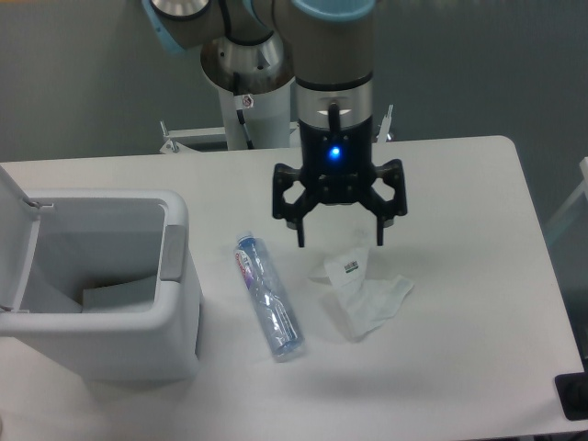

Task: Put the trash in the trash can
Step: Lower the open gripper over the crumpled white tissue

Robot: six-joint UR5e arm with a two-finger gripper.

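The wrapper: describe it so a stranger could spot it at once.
Start at the big pale trash can standing open at the table's left. To its right lies a clear bottle, and further right, under the open gripper, lies the wrapper. It is crumpled, white and flat, with a small dark label.

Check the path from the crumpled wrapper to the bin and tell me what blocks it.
The clear plastic bottle lies on the table between the crumpled wrapper and the trash can. The open gripper above the wrapper has nothing beneath it but the wrapper. Lifted over the bottle, the wrapper likely passes freely.
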